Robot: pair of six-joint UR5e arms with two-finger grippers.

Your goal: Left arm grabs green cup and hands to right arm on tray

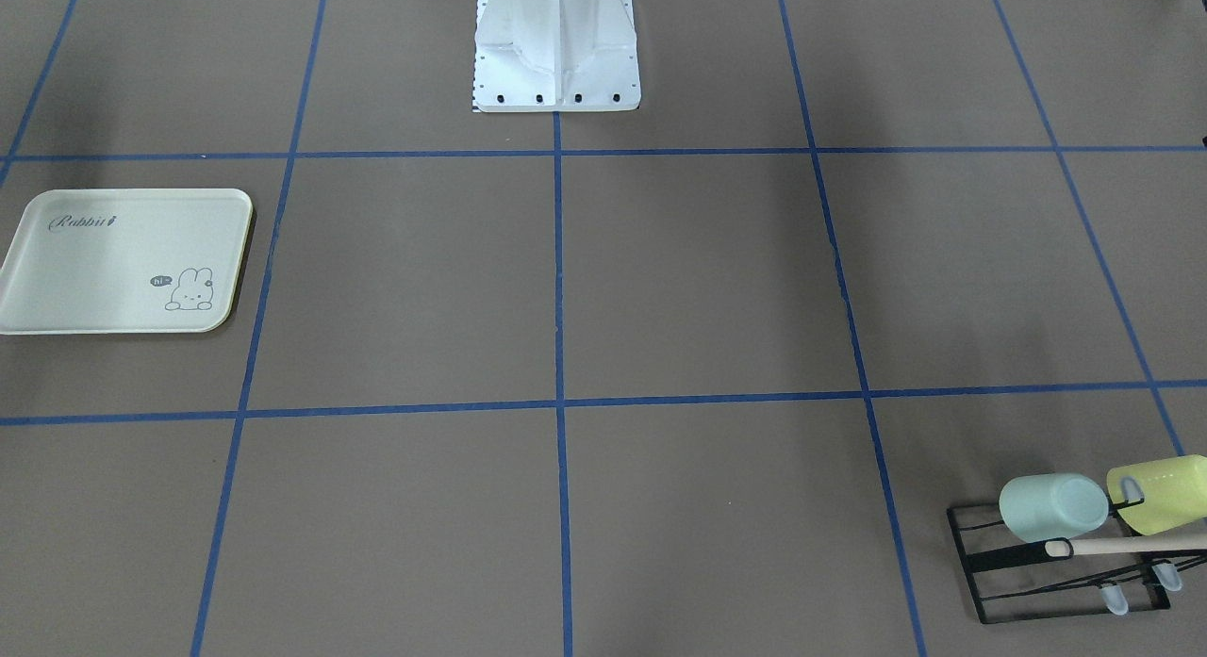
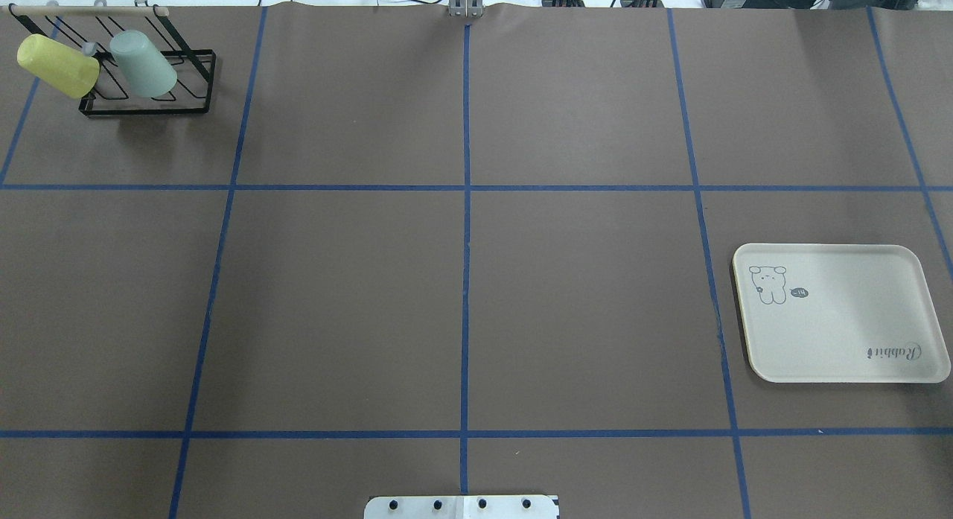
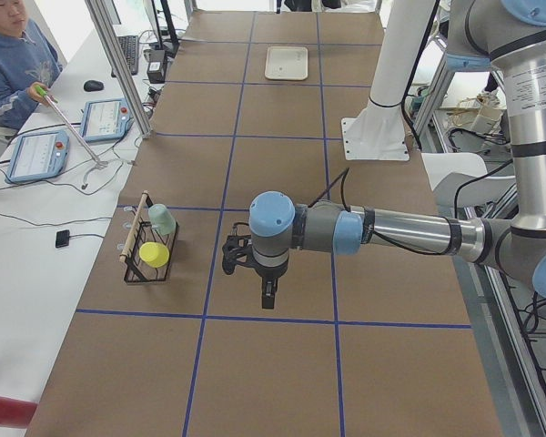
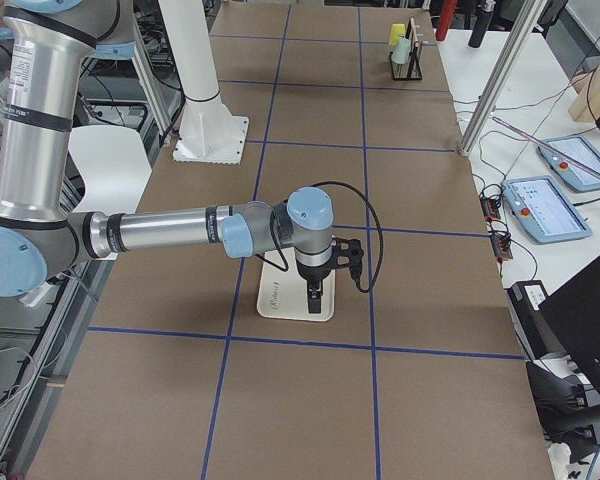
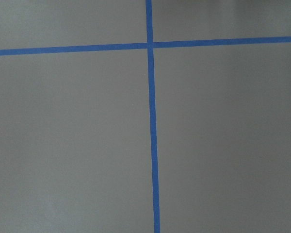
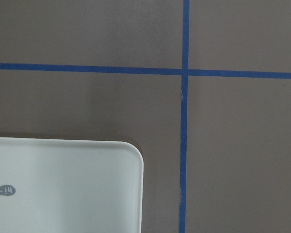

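Note:
The green cup (image 2: 144, 63) hangs tilted on a peg of the black wire rack (image 2: 149, 106) at the far left corner; it also shows in the front view (image 1: 1051, 506). The tray (image 2: 841, 333) lies bare on the robot's right side. My left gripper (image 3: 267, 296) shows only in the exterior left view, pointing down above the table, apart from the rack; I cannot tell if it is open or shut. My right gripper (image 4: 316, 300) shows only in the exterior right view, hanging over the tray's (image 4: 270, 305) edge; I cannot tell its state either.
A yellow-green cup (image 2: 57, 66) hangs on the same rack beside the green one, under a wooden bar (image 2: 89, 10). The white robot base (image 1: 556, 49) stands mid-table at the robot's edge. An operator (image 3: 9, 64) sits beyond the far side of the table.

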